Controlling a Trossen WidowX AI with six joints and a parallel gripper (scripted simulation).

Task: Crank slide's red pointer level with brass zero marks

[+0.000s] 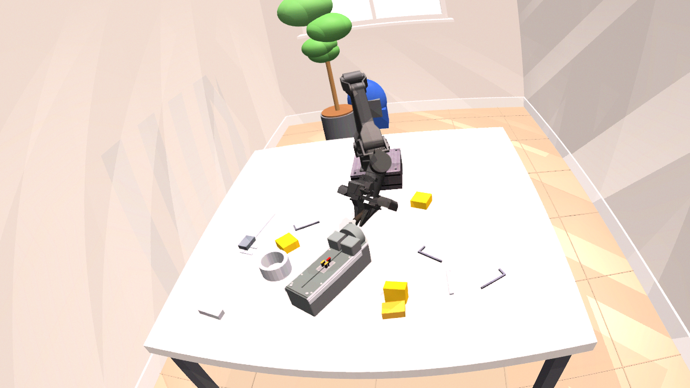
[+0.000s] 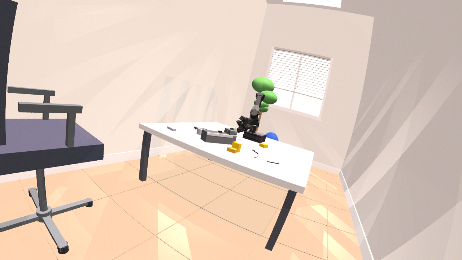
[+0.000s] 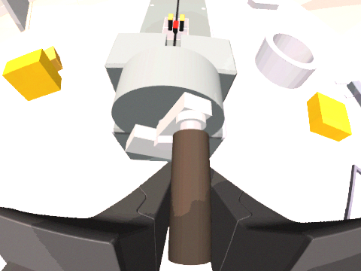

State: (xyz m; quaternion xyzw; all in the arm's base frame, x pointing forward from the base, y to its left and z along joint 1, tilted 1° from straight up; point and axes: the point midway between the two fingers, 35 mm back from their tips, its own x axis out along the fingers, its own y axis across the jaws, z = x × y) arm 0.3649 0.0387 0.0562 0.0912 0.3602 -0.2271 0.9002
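Two fingers of the gripper (image 1: pixel 359 220) (image 2: pixel 239 130) (image 3: pixel 190 211) pinch the brown handle (image 1: pixel 358 218) (image 3: pixel 190 196) — the crank (image 3: pixel 177 117) sits just beyond them. Farther out from the hand, the red pointer (image 1: pixel 328 259) (image 3: pixel 175 24) is near the two brass marks (image 3: pixel 182 17)

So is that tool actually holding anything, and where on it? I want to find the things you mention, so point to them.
Yes: the tool (image 1: pixel 365 217) (image 3: pixel 186 170) is shut on the crank's brown handle (image 3: pixel 190 162), gripping the lower part, away from the pale crank arm (image 3: pixel 174 114).

Centre top of the frame, the arm (image 1: pixel 368 130) (image 2: pixel 255 111) is matte black, with chunky segments and rounded joints.
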